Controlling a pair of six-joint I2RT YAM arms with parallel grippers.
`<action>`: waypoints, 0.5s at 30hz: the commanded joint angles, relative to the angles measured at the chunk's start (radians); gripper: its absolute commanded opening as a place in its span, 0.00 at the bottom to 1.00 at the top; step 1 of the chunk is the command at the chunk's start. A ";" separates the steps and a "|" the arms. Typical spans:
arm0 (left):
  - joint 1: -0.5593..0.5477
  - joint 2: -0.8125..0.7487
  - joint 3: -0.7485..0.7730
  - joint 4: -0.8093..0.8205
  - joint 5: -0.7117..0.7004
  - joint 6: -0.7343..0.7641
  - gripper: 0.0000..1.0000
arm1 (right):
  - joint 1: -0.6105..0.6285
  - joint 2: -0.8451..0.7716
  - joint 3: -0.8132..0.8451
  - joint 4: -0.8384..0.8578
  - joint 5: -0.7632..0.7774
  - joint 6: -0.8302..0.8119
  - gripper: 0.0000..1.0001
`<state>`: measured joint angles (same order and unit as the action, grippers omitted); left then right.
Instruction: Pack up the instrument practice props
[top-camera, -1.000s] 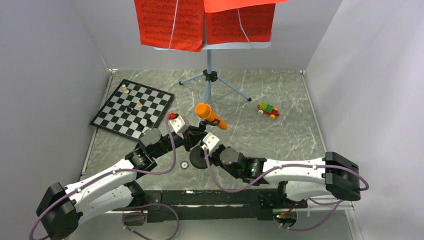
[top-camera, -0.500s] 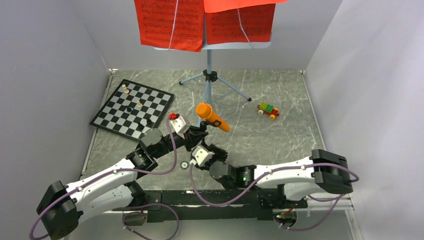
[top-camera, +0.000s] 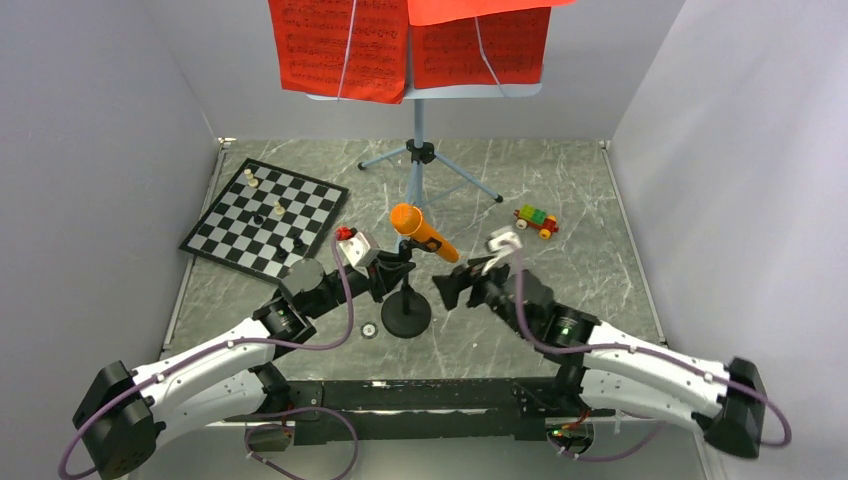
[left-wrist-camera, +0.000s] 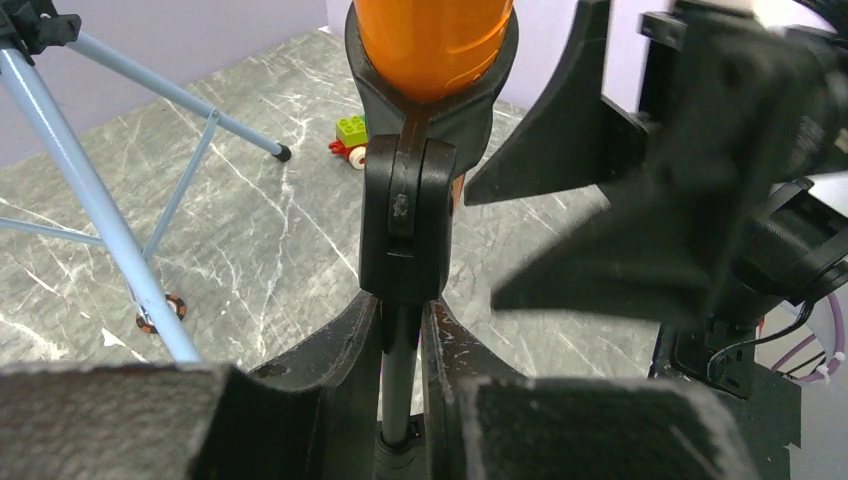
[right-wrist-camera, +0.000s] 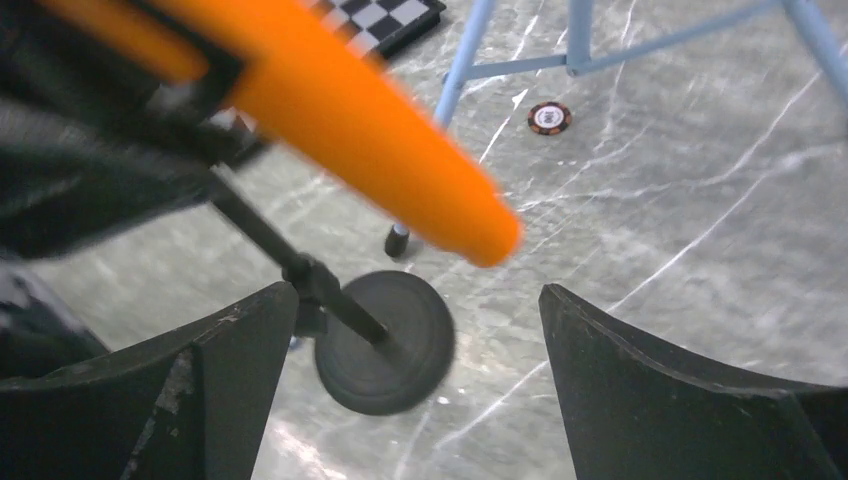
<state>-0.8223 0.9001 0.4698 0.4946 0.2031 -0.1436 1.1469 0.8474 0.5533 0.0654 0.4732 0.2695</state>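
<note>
The orange microphone (top-camera: 421, 232) sits tilted in the clip of the black round-base mic stand (top-camera: 407, 320), which stands upright on the table. My left gripper (top-camera: 394, 274) is shut on the stand's thin pole (left-wrist-camera: 400, 365), just under the clip (left-wrist-camera: 405, 225). My right gripper (top-camera: 456, 284) hangs open just right of the stand, holding nothing; its wrist view shows the microphone (right-wrist-camera: 340, 110) above and the round base (right-wrist-camera: 385, 340) beyond its wide-apart fingers (right-wrist-camera: 205, 385). The light-blue music stand (top-camera: 418, 150) with red music sheets (top-camera: 345, 45) stands at the back.
A chessboard (top-camera: 268, 215) with a few pieces lies at the back left. A small brick toy car (top-camera: 536, 221) sits at the right. A small round token (top-camera: 369, 330) lies left of the mic stand's base, another (right-wrist-camera: 549, 117) by the tripod legs (left-wrist-camera: 95, 190). Grey walls close in both sides.
The right gripper has opened wide and swung from over the mic stand's base round to the stand's right side. The left gripper, stand and microphone have barely moved.
</note>
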 joint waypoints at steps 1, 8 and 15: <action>-0.010 -0.014 -0.037 0.018 -0.039 -0.035 0.00 | -0.238 -0.088 -0.095 0.055 -0.431 0.392 0.94; -0.033 -0.028 -0.053 0.064 -0.104 -0.036 0.00 | -0.420 0.093 -0.128 0.241 -0.798 0.609 0.91; -0.058 -0.060 -0.075 0.073 -0.174 -0.025 0.00 | -0.518 0.305 -0.171 0.580 -1.032 0.792 0.87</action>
<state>-0.8639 0.8635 0.4122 0.5644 0.0929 -0.1509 0.6556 1.0843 0.4038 0.3538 -0.3668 0.8986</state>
